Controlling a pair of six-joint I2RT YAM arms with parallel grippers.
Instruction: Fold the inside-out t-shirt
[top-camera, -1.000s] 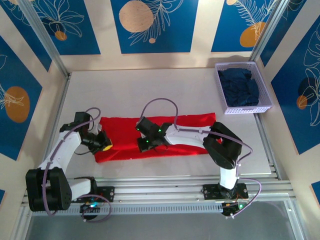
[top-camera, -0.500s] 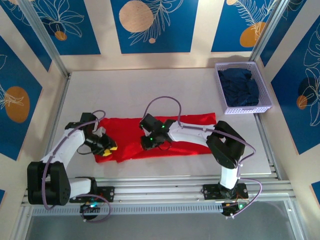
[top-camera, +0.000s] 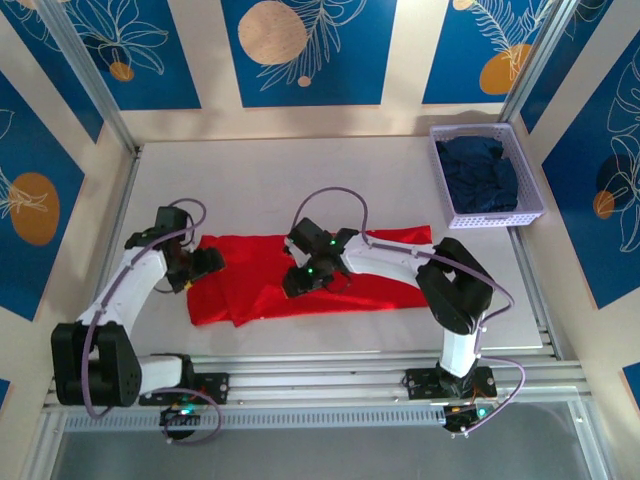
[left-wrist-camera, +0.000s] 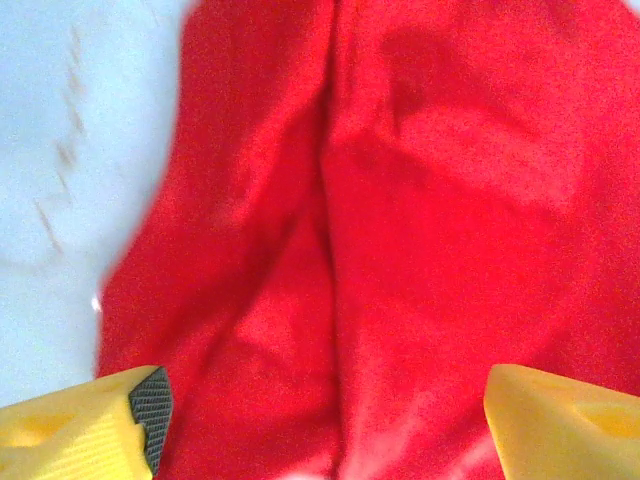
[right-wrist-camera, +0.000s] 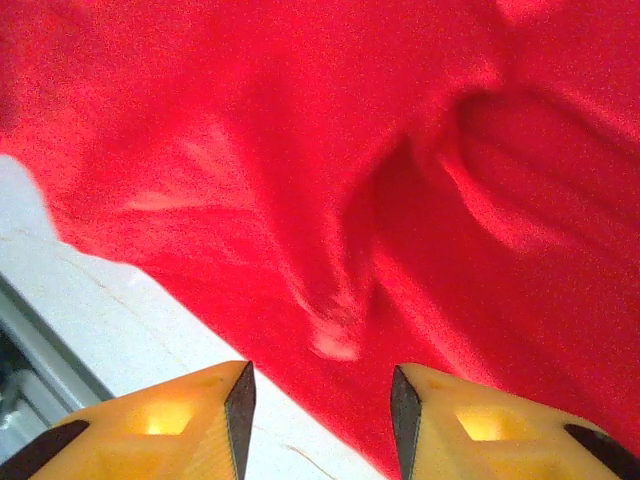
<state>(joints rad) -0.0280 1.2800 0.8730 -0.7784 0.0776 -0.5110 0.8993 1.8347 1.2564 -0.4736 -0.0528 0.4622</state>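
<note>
The red t-shirt (top-camera: 255, 272) lies on the table as a long folded strip, plain side up, creased at its left end. My left gripper (top-camera: 208, 262) hovers at that left end, jaws wide open over the red cloth (left-wrist-camera: 430, 200) with nothing between the fingers (left-wrist-camera: 325, 435). My right gripper (top-camera: 299, 282) is over the strip's middle, near its front edge. It stands open just above the cloth (right-wrist-camera: 300, 150), and a small pinched ridge of fabric lies ahead of the fingertips (right-wrist-camera: 320, 415).
A lilac basket (top-camera: 484, 219) with a dark navy garment (top-camera: 480, 172) sits at the back right. Bare grey table (top-camera: 300, 180) stretches behind the shirt. A metal rail (top-camera: 330, 385) runs along the near edge.
Both grippers went from shut to open and let go of the red cloth. The left gripper moved back toward the far left, and the shirt's left end settled flat.
</note>
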